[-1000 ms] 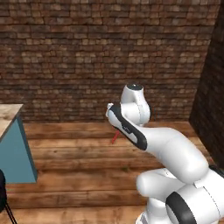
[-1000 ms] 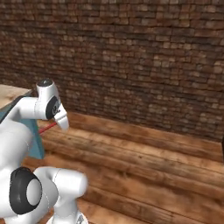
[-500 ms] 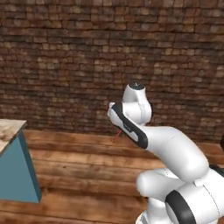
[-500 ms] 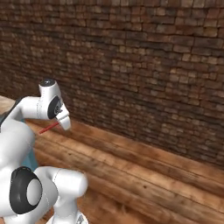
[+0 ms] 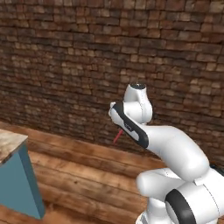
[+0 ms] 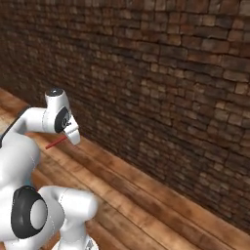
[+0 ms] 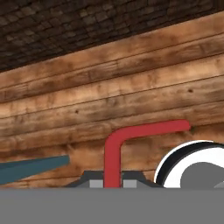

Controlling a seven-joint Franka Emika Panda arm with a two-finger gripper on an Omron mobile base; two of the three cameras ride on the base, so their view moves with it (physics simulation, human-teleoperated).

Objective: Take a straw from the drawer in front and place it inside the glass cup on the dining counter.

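The straw (image 5: pixel 117 136) is a thin red stick and my gripper (image 5: pixel 120 129) is shut on it, held up in front of the arm above the floor. From the right base view the straw (image 6: pixel 56 142) pokes out to the left of the gripper (image 6: pixel 69 138). In the hand view the straw (image 7: pixel 114 148) rises between the finger tips of the gripper (image 7: pixel 112 182) and bends to the right. The drawer and the glass cup are out of view.
A dark brick wall (image 5: pixel 65 65) runs across ahead, with wooden plank floor (image 5: pixel 87 175) below it. At the lower left stands a teal unit (image 5: pixel 19 183) with a beige stone top (image 5: pixel 8 142); I cannot tell whether it is the dining counter.
The whole picture has shifted in both base views, so the base has moved: the brick wall has swept across and come closer. The straw stays in the shut gripper.
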